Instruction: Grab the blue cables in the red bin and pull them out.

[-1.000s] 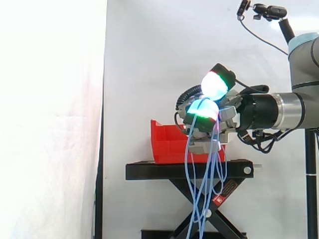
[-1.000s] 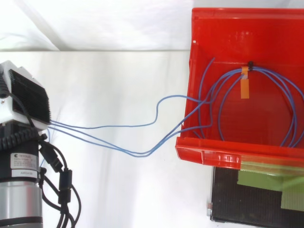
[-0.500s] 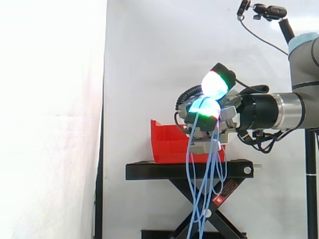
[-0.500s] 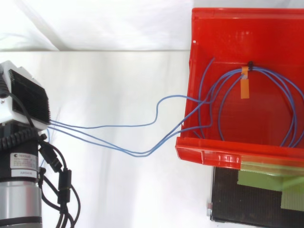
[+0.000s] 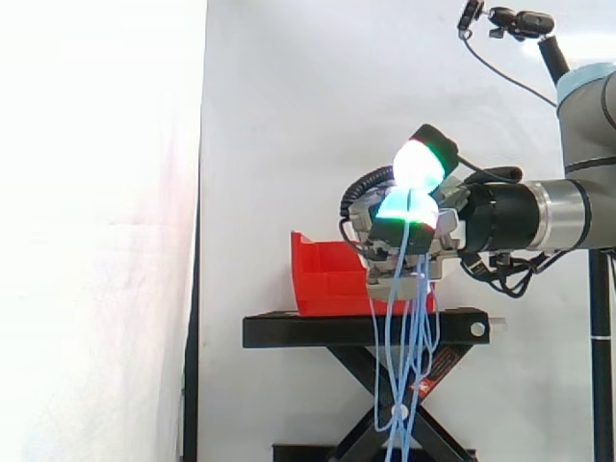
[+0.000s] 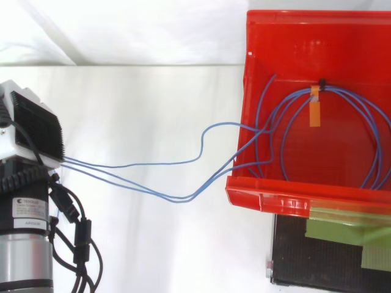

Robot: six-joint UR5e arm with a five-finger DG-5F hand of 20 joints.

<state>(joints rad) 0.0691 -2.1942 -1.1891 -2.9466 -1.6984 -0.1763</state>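
You've got the hand (image 5: pixel 404 208) clenched on the blue cables (image 6: pixel 177 198), and it sits at the left edge of the top view. Three strands run right from it over the rim of the one red bin (image 6: pixel 269 201), where the coil lies. In the side view, loops dangle below the hand.

White curtain (image 5: pixel 289 115) hangs behind a black stand (image 5: pixel 366 329).

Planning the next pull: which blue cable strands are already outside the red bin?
The strands crossing the red bin wall and running to the hand, which grips them. The loops tied at the orange tag lie inside the bin.
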